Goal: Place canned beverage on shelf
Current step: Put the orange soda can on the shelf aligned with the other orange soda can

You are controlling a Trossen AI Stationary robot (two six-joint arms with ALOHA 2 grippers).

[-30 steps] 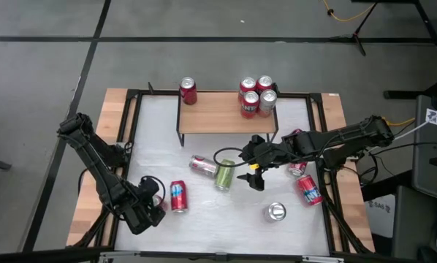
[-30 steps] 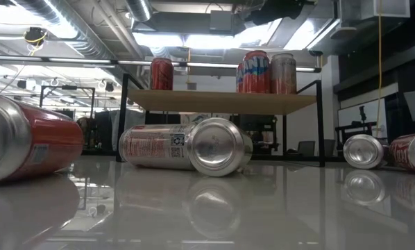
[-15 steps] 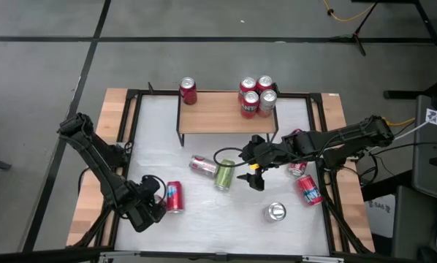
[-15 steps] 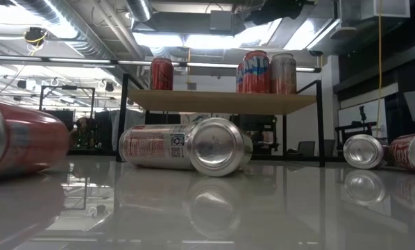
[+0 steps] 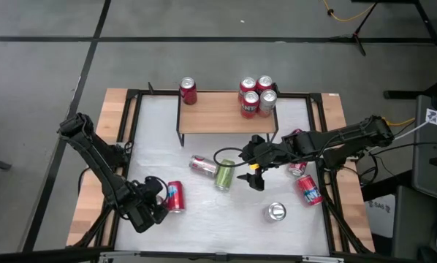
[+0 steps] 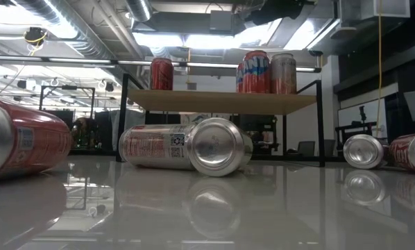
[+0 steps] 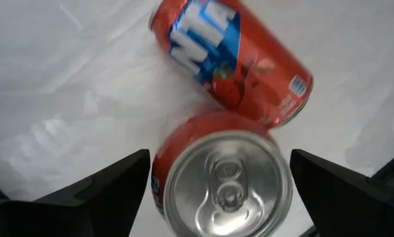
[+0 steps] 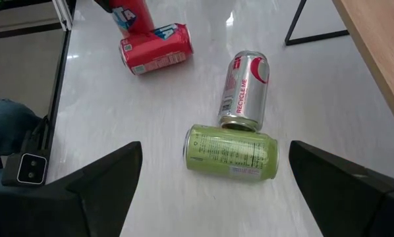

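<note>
My left gripper (image 5: 151, 210) is at the table's near left, pointing down over a red can (image 7: 220, 181) whose silver top faces the wrist camera. The can fills the gap between the fingers. A second red can with a blue logo (image 7: 233, 59) lies on its side right beside it (image 5: 176, 197). The shelf (image 5: 218, 115) stands at the far side. One red can (image 5: 188, 90) stands on its left end and several cans (image 5: 256, 95) on its right end. My right gripper (image 5: 253, 175) is open and empty at the table's middle, beside a green can (image 8: 231, 153) and a silver can (image 8: 243, 92). My left gripper has the red can between its two open fingers, one finger (image 7: 111, 187) on each side of the can's wall near the top rim (image 7: 159, 178). The fingers come from above and run along the can. The can is about upright; whether its base is on the table cannot be told.
The green and silver cans lie on their sides, touching, at the table's middle (image 5: 215, 169). A silver can (image 5: 276, 212) stands near the front right. Two red cans (image 5: 308, 188) (image 5: 297, 169) lie near the right edge. The shelf's middle is bare wood.
The lying red can beside my left gripper has slid a little toward the table's left and turned slightly. My left gripper has edged slightly toward the far side. My right arm has kept still.
</note>
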